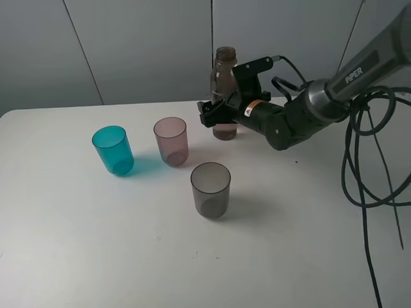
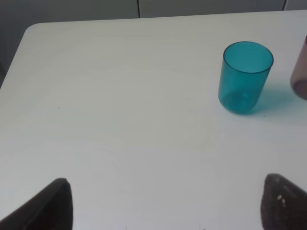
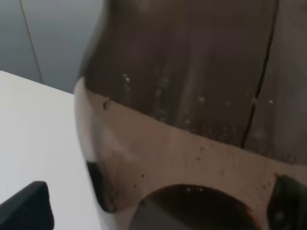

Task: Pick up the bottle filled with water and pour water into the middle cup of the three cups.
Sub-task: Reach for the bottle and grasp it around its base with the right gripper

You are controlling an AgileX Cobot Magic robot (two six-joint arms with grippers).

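Observation:
The smoky-brown bottle stands upright at the back of the white table, uncapped, with water low in it. My right gripper is open, its fingers on either side of the bottle's lower body. In the right wrist view the bottle fills the frame between the two fingertips, and one fingertip stands apart from its wall. The pinkish-mauve middle cup stands in front and to the left of the bottle, between the teal-blue cup and the smoky-grey cup. My left gripper is open and empty over bare table.
The white table has a rounded left edge. Black cables hang at the right side. In the left wrist view the teal cup is ahead and the mauve cup shows at the frame's edge.

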